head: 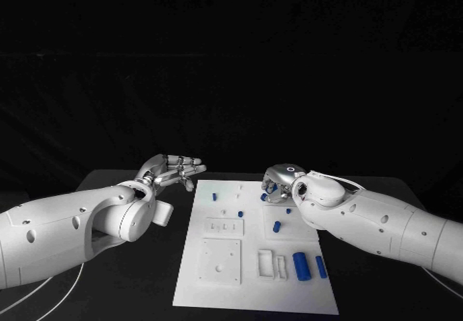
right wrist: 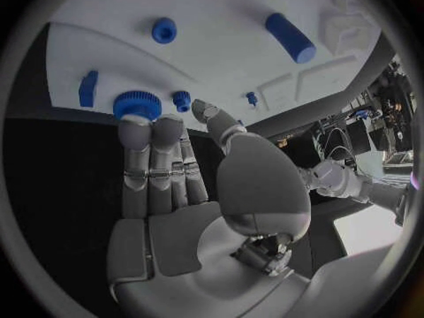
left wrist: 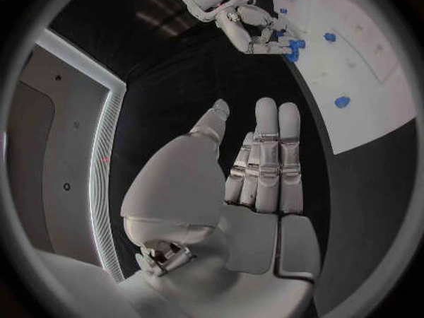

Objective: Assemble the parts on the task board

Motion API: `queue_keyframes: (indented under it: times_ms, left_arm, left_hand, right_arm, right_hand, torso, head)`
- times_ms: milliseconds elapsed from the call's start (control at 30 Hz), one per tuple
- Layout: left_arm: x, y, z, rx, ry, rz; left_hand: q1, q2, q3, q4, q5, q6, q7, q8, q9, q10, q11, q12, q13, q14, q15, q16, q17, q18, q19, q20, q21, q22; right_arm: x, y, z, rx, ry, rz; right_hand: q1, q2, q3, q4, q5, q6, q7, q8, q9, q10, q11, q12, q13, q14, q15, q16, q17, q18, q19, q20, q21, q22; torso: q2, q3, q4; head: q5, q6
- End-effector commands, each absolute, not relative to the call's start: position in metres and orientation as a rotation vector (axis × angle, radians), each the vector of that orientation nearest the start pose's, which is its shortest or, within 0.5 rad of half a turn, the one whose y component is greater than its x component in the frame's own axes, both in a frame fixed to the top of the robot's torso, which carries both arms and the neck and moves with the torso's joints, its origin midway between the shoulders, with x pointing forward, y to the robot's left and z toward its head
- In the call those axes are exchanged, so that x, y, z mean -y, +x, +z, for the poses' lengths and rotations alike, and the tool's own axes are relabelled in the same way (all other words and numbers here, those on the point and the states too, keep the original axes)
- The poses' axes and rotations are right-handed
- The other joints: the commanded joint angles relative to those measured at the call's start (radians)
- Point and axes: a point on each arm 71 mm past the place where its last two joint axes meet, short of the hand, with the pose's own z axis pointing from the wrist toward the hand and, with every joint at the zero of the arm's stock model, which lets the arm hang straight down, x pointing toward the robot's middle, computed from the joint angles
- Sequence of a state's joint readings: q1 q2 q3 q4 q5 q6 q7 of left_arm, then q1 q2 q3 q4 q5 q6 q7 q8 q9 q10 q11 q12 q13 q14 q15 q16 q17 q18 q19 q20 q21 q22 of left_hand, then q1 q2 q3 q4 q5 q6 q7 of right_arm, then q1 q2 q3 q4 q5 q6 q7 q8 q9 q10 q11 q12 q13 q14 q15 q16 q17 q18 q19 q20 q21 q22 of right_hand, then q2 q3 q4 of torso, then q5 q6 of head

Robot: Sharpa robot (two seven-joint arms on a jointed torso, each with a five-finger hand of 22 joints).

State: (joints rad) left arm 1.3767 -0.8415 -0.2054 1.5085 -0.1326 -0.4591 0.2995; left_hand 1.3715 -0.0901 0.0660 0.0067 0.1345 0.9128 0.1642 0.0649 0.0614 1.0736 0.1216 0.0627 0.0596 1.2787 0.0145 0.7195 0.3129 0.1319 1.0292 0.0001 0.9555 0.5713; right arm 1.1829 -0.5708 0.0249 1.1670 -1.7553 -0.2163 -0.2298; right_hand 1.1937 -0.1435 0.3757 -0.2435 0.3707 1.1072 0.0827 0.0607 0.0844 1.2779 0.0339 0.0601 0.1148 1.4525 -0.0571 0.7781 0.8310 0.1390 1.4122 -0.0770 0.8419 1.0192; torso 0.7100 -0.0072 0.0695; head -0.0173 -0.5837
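Observation:
The white task board (head: 220, 291) lies in the middle of the black table. My right hand (head: 282, 179) hangs over the board's far right part; its fingertips (right wrist: 137, 131) touch a blue toothed wheel (right wrist: 137, 104) that lies on the board (right wrist: 221, 56), while the thumb stays off it beside a small blue peg (right wrist: 182, 100). My left hand (head: 174, 170) hovers above the table just off the board's far left corner, fingers straight, holding nothing. The left wrist view shows this left hand (left wrist: 256, 169) with the right hand (left wrist: 247, 25) bent over blue parts (left wrist: 294, 47).
Two blue cylinders (head: 301, 265) (head: 320, 267) lie near the board's front right. Smaller blue pieces (head: 214, 196) (head: 240, 213) (head: 277, 227) stand further back. White raised plates (head: 221, 262) and a frame (head: 271, 263) sit on the board's near half. Black table (head: 135, 281) flanks the board.

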Motion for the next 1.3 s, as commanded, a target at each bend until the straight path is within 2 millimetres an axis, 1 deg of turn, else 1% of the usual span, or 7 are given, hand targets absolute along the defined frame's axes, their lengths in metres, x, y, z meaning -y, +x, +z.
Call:
queue_keyframes:
  times_ms: [33, 400, 700, 867, 967, 1100, 1300]
  left_arm:
    - [-0.219, 0.504, -0.153, -1.481, -0.919, -1.298]
    - [-0.217, 0.504, -0.154, -1.487, -0.921, -1.303]
    - [-0.217, 0.504, -0.154, -1.491, -0.922, -1.304]
    - [-0.217, 0.504, -0.154, -1.492, -0.924, -1.302]
    - [-0.217, 0.505, -0.154, -1.492, -0.925, -1.301]
    - [-0.217, 0.505, -0.154, -1.494, -0.927, -1.298]
    - [-0.219, 0.507, -0.155, -1.492, -0.931, -1.290]
  left_hand:
    - [-0.003, -0.007, 0.003, 0.001, -0.006, -0.006, -0.002, 0.004, 0.000, -0.007, -0.003, -0.002, 0.000, 0.002, 0.005, -0.002, -0.001, 0.011, -0.006, 0.003, 0.003, -0.001]
    - [-0.003, -0.006, 0.003, 0.003, -0.006, -0.006, -0.002, 0.004, 0.000, -0.007, -0.003, -0.002, 0.000, 0.002, 0.005, -0.001, -0.001, 0.011, -0.006, 0.003, 0.005, -0.002]
    - [-0.002, -0.003, 0.003, 0.003, -0.006, -0.004, -0.002, 0.004, 0.001, -0.007, -0.003, -0.002, 0.000, 0.004, 0.005, 0.001, -0.002, 0.011, -0.005, 0.002, 0.008, -0.004]
    - [-0.003, -0.002, 0.002, 0.003, -0.006, -0.004, -0.002, 0.004, 0.000, -0.007, -0.003, -0.002, 0.000, 0.005, 0.005, 0.002, -0.002, 0.012, -0.004, 0.002, 0.009, -0.005]
    - [-0.004, 0.001, 0.002, 0.003, -0.007, -0.003, -0.002, 0.004, 0.001, -0.007, -0.004, -0.002, 0.000, 0.004, 0.005, 0.002, -0.003, 0.012, -0.005, 0.002, 0.010, -0.005]
    - [-0.004, 0.001, 0.002, 0.003, -0.007, -0.003, -0.002, 0.004, 0.001, -0.007, -0.004, -0.002, 0.000, 0.004, 0.005, 0.002, -0.003, 0.012, -0.005, 0.002, 0.010, -0.005]
    - [-0.002, 0.004, 0.002, 0.001, -0.007, -0.004, -0.002, 0.004, 0.000, -0.008, -0.003, -0.002, 0.000, 0.004, 0.005, 0.002, -0.003, 0.012, -0.005, 0.002, 0.011, -0.007]
  right_arm:
    - [0.166, 0.552, -0.198, -1.648, -0.321, 0.283]
    - [0.165, 0.553, -0.204, -1.636, -0.313, 0.289]
    - [0.163, 0.552, -0.207, -1.641, -0.310, 0.300]
    - [0.163, 0.551, -0.208, -1.636, -0.305, 0.310]
    - [0.162, 0.549, -0.206, -1.611, -0.295, 0.323]
    - [0.160, 0.548, -0.202, -1.565, -0.271, 0.343]
    - [0.160, 0.545, -0.196, -1.513, -0.236, 0.355]
  right_hand:
    - [0.000, -0.012, 0.000, 0.009, -0.003, 0.008, 0.001, 0.003, 0.001, 0.005, 0.002, 0.003, 0.002, 0.000, 0.001, 0.007, -0.002, 0.003, 0.010, 0.000, -0.011, 0.015]
    - [0.002, -0.009, 0.010, 0.018, -0.025, 0.021, 0.001, 0.003, 0.002, 0.027, -0.004, 0.009, 0.003, 0.001, -0.003, 0.007, -0.007, -0.004, 0.026, -0.005, -0.017, 0.072]
    - [0.009, 0.004, 0.035, 0.018, -0.041, 0.049, 0.002, 0.004, 0.005, 0.043, -0.009, 0.010, -0.003, 0.001, -0.006, 0.011, -0.007, -0.008, 0.036, -0.008, -0.031, 0.106]
    - [0.023, 0.037, 0.121, 0.017, -0.108, 0.114, -0.002, 0.008, 0.022, 0.064, -0.018, 0.016, 0.004, -0.001, -0.012, 0.016, -0.004, -0.016, 0.041, -0.012, -0.018, 0.127]
    - [0.043, 0.054, 0.190, 0.004, -0.188, 0.141, -0.005, 0.007, 0.038, 0.084, -0.025, 0.025, 0.018, -0.001, -0.017, 0.018, -0.003, -0.022, 0.042, -0.018, -0.004, 0.143]
    - [0.034, 0.031, 0.298, 0.000, -0.282, 0.161, -0.012, 0.005, 0.079, 0.098, -0.030, 0.035, 0.060, 0.001, -0.020, 0.012, -0.012, -0.028, 0.044, -0.022, 0.011, 0.174]
    - [0.038, 0.022, 0.318, 0.005, -0.311, 0.161, -0.012, 0.004, 0.109, 0.098, -0.032, 0.031, 0.088, 0.003, -0.022, 0.013, -0.020, -0.031, 0.049, -0.024, 0.003, 0.195]
  torso:
    - [0.006, -0.0012, 0.0010]
    - [0.019, 0.0003, 0.0157]
    - [0.024, -0.0012, 0.0171]
    - [0.026, -0.0021, 0.0159]
    - [0.027, -0.0016, 0.0169]
    - [0.028, -0.0020, 0.0200]
    - [0.028, -0.0041, 0.0211]
  head:
    - [0.001, 0.001]
    - [-0.002, 0.015]
    - [-0.001, 0.013]
    - [-0.004, 0.012]
    - [-0.007, 0.011]
    - [-0.008, 0.009]
    - [-0.011, 0.014]
